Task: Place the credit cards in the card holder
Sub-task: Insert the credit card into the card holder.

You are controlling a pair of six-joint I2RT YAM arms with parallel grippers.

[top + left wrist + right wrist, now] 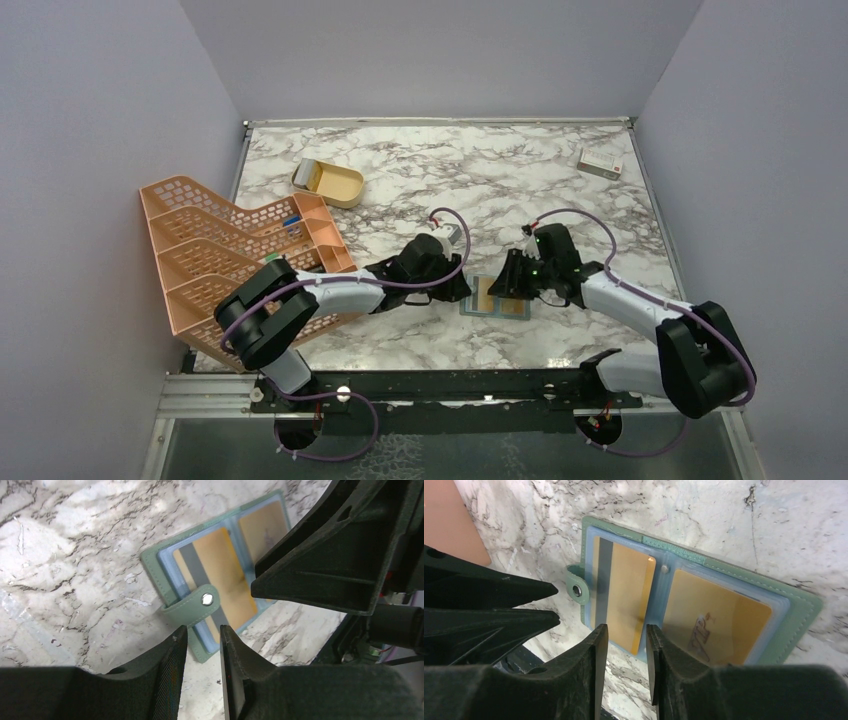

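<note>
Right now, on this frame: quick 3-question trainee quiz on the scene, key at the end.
1. True or false: the grey-green bifold card holder lies shut on the marble table.
2. How many tan-orange credit cards show on its inner faces?
3. In the top view, the gold oval metal tin sits at the table's: A) far left B) far right C) near edge.
Key: 1 false, it lies open; 2 two; 3 A.
</note>
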